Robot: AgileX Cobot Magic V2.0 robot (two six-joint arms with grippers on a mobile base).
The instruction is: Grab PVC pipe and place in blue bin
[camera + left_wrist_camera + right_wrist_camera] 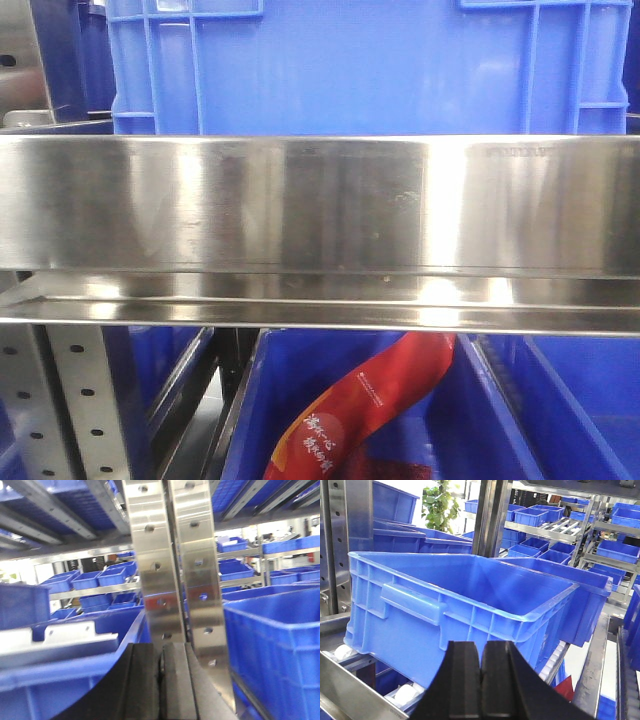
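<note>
No PVC pipe shows in any view. A large blue bin (470, 587) sits tilted on a roller shelf in the right wrist view, its inside bare as far as it shows. My right gripper (481, 652) is shut and empty, just in front of that bin's near wall. My left gripper (161, 655) is shut and empty, close to a perforated steel rack post (172, 565), with blue bins on both sides. The front view shows a blue bin (370, 65) above a steel shelf beam (320, 230); neither gripper appears there.
A lower blue bin (500, 420) under the beam holds a red printed package (365, 410). A perforated steel upright (70, 400) stands at lower left. White rollers (407, 695) lie under the tilted bin. Many more blue bins fill racks behind (540, 517).
</note>
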